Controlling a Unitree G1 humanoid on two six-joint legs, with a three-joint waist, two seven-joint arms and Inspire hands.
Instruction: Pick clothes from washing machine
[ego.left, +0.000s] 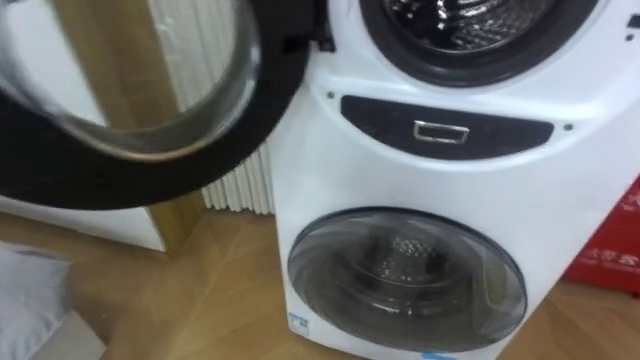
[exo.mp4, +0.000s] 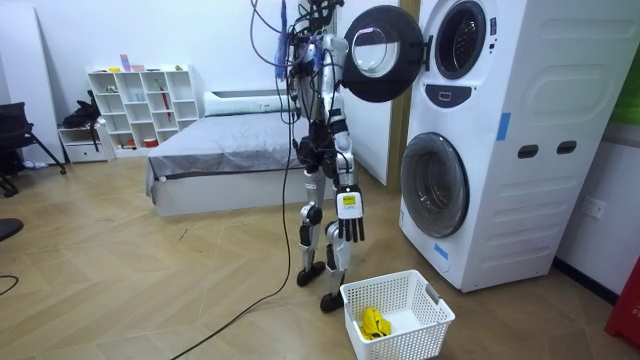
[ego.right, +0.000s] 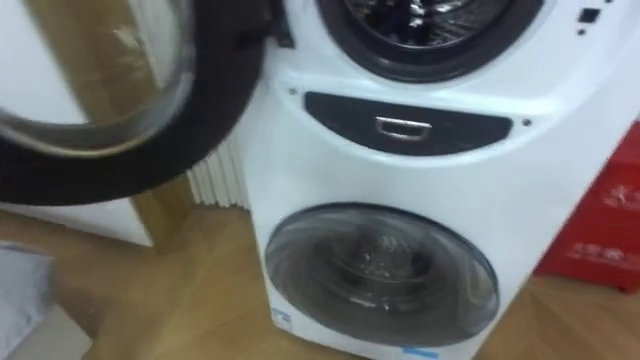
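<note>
The upper washing machine's door (ego.left: 120, 110) stands open at the left, with its drum (ego.left: 470, 18) exposed beside it. The slice of drum in view is bare metal, so I cannot tell whether clothes lie inside. In the room view the robot stands facing the stack. Its right hand (exo.mp4: 347, 222) hangs low, fingers straight and empty, near a white basket (exo.mp4: 415, 335) holding a yellow item (exo.mp4: 374, 322). Closing the upper door looks due next: a hand must swing it shut.
</note>
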